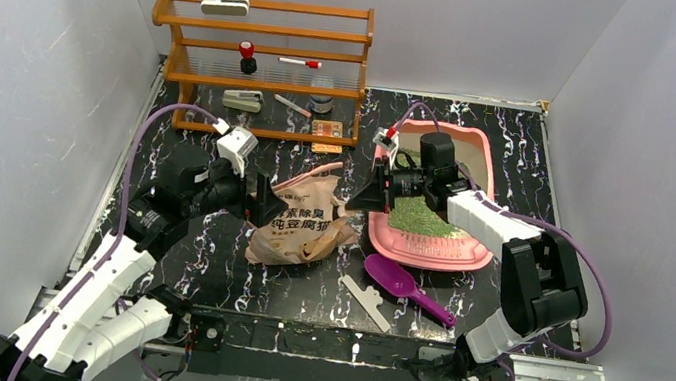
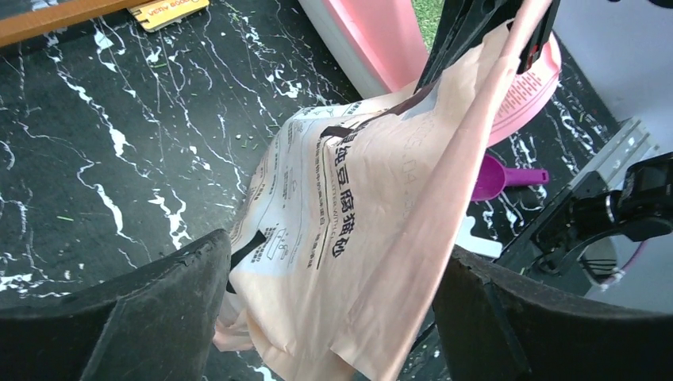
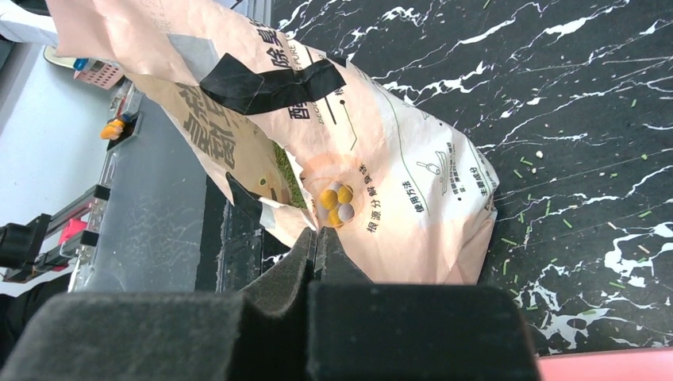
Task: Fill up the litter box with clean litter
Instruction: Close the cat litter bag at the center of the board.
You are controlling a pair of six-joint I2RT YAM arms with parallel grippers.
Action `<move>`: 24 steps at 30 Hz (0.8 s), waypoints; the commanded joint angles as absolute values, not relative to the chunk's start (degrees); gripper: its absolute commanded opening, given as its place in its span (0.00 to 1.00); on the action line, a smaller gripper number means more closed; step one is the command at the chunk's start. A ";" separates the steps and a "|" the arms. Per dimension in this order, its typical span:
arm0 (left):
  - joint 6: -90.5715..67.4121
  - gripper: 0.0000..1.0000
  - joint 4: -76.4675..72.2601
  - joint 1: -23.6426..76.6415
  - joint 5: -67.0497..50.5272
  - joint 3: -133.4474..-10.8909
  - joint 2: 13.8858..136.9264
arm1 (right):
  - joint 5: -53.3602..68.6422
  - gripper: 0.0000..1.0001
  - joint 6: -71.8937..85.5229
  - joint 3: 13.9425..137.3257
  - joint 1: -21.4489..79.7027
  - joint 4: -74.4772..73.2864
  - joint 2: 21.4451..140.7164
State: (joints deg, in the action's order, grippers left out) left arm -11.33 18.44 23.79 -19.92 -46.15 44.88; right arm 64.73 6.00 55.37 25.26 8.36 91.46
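Litter box, pink, right half of bench, long axis running near to far.
Clean litter lies inside; right gripper pinched on bag, left gripper spread wide astride it.

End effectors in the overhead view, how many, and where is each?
2. The left end effector stands open around the bag; the right end effector is shut on its top edge, beside the litter box.

The left arm and right arm wear white shells between bulky black joints, a purple cable looping along each, while the left gripper and right gripper are black with thick matte finger pads
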 commanded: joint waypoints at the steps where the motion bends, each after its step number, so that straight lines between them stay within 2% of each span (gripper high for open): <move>1: -15.68 0.84 19.79 22.73 -22.97 -46.56 45.01 | 65.97 0.02 5.49 56.53 25.40 5.98 90.48; 4: -16.49 0.72 20.39 21.36 -27.37 -46.99 47.10 | 66.44 0.05 4.22 57.04 25.40 4.45 90.41; 7: -16.74 0.56 20.05 18.99 -31.12 -47.32 48.49 | 67.74 0.17 3.43 57.12 25.40 4.02 90.34; 9: -16.58 0.41 20.71 16.63 -32.90 -48.07 49.40 | 69.63 0.33 1.92 57.41 25.40 3.37 90.67; 10: -16.42 0.32 21.69 15.60 -33.56 -48.53 49.80 | 70.35 0.47 0.60 57.80 25.40 2.37 90.85; 11: -16.24 0.22 22.18 14.77 -34.18 -49.06 50.05 | 70.98 0.56 -1.45 58.41 25.40 1.17 91.07; 12: -16.06 0.16 22.60 14.11 -34.54 -49.37 50.19 | 71.80 0.62 -4.00 58.95 25.40 -0.57 91.39; 15: -15.65 0.03 23.02 13.45 -34.68 -49.69 49.98 | 73.83 0.71 -13.29 61.47 25.32 -7.16 93.07; 16: -15.16 0.00 23.09 13.45 -34.97 -49.66 49.93 | 72.85 0.73 -16.02 62.77 25.31 -9.38 93.93; 21: -12.23 0.00 22.94 13.38 -37.87 -49.22 48.09 | 65.76 0.77 -25.37 67.87 24.91 -13.22 98.02; 24: -11.92 0.00 22.85 13.36 -37.57 -48.90 46.79 | 66.35 0.77 -32.01 70.67 24.68 -17.21 100.28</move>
State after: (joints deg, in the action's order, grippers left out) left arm -13.37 22.74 13.80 -34.54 -47.00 49.80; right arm 66.85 -20.21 66.13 25.19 -10.68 98.32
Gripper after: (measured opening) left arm 0.014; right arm 0.767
